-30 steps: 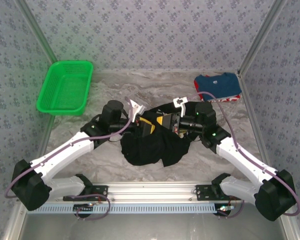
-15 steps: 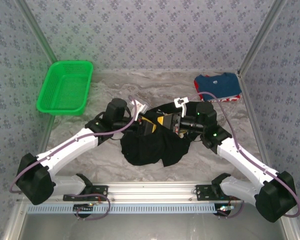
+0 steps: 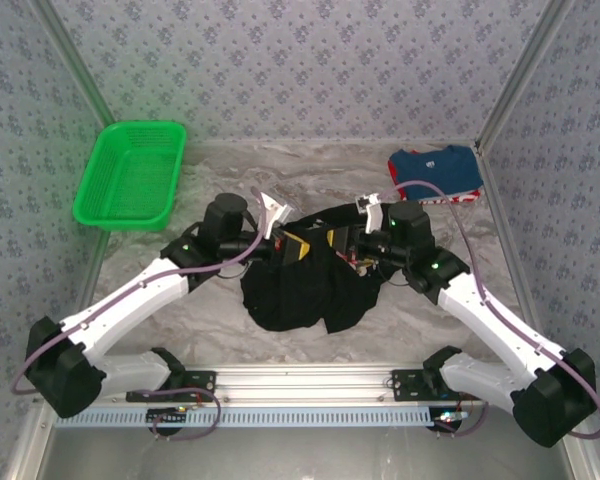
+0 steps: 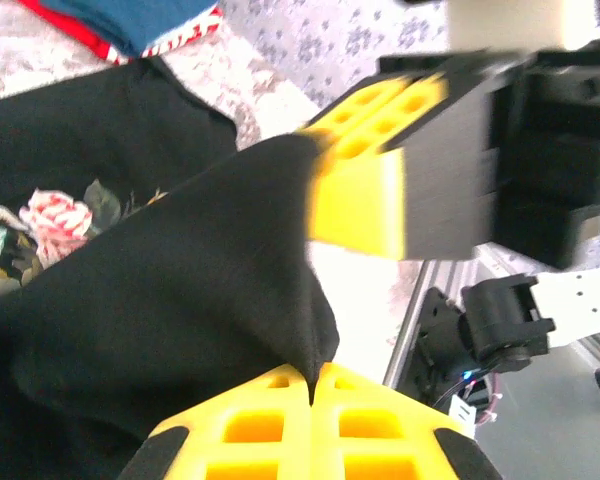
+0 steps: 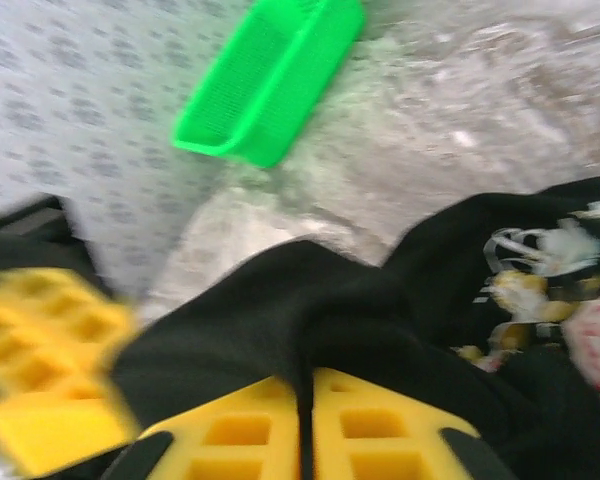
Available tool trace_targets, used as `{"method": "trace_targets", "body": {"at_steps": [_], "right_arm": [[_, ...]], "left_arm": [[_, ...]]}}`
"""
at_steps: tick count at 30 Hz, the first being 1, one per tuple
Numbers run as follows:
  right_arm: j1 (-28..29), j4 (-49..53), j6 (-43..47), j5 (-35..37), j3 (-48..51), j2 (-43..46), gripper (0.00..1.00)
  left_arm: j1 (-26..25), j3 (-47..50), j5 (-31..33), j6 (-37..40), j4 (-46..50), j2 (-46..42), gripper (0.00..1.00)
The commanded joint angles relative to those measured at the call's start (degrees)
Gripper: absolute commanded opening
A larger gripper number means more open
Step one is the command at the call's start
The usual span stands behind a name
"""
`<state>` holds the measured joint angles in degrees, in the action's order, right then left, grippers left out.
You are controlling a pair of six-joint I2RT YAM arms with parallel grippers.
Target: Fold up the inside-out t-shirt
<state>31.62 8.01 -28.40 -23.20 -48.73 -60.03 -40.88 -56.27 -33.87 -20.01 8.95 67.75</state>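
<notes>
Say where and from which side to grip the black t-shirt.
Probably the raised fold at its far edge, each claw coming from its own side: the t-shirt lies bunched, and there cloth stands up thin enough to pinch. The left claw and right claw are shut on it.

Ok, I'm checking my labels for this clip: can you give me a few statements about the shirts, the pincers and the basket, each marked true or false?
The left pincer is shut on the t-shirt. True.
The right pincer hangs open, holding nothing. False: it pinches the t-shirt's black fabric.
The blue shirt lies in the basket. False: it lies on the table at the far right; the basket stands at the far left.
The t-shirt is bunched up between the two arms. True.
</notes>
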Motion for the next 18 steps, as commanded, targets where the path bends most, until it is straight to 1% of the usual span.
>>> {"method": "trace_targets", "body": {"at_steps": [1,3,5,7,10,12,14,16,18], "right_arm": [[2.0,12.9,10.1,14.3,-5.5,-1.1,0.19],[3.2,14.7,12.8,15.5,-6.6,-0.9,0.25],[3.9,15.6,14.8,14.9,-7.1,-0.1,0.29],[4.1,15.4,17.0,11.8,-7.1,1.2,0.34],[4.2,12.0,19.1,3.7,-5.4,3.9,0.39],[4.6,9.3,20.0,-1.5,-3.8,5.6,0.43],[5.2,7.7,20.9,-3.4,-2.8,7.1,0.48],[7.2,6.9,22.3,-3.3,-2.5,8.3,0.49],[10.3,6.0,23.2,-1.8,-2.8,8.0,0.46]], "left_arm": [[0.1,-4.4,-1.9,-0.3,2.6,-3.7,0.0],[0.2,-6.2,-0.7,0.8,5.0,-3.8,0.0],[0.1,-7.5,0.2,1.5,6.5,-3.6,0.0],[0.2,-8.8,0.2,1.6,7.5,-3.2,0.0],[0.3,-10.3,-0.2,1.0,7.9,-2.6,0.0],[0.6,-11.4,0.5,0.1,9.1,-2.0,0.0],[1.2,-12.9,1.8,-1.7,10.7,-1.0,0.0],[1.6,-14.2,2.7,-4.6,11.9,-0.1,0.0],[1.6,-14.9,2.5,-6.8,12.0,0.4,0.0]]}}
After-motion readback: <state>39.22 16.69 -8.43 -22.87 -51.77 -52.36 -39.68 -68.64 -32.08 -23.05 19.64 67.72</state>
